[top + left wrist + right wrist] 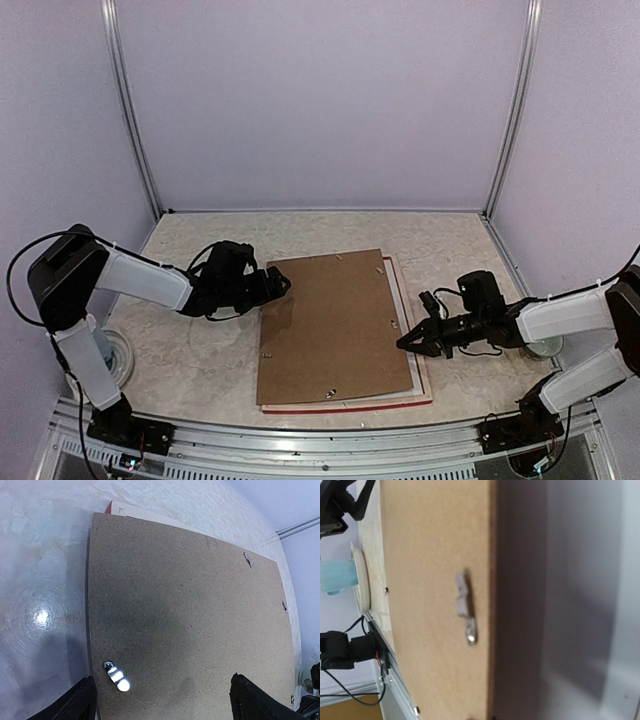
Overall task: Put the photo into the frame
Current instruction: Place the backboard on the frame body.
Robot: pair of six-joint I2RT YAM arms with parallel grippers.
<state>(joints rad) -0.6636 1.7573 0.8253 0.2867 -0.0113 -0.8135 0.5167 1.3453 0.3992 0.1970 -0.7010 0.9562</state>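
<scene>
The brown backing board [335,325] lies over the frame, whose red edge [350,407] shows along the near and right sides. The photo is hidden. My left gripper [281,285] is open and hovers over the board's far left corner; in the left wrist view its fingers [75,705] straddle the board [185,610] by a metal clip [117,676], and a red frame corner [108,506] shows beyond it. My right gripper [404,343] is at the board's right edge and looks shut on it. The right wrist view shows that edge [490,605], a clip [465,610] and shadow beside it.
A white round dish with something blue [118,360] sits at the near left, also seen in the right wrist view [360,580]. Another round dish [545,347] sits by the right arm. A clear, glossy patch [40,616] lies left of the board. A metal rail [330,440] runs along the front.
</scene>
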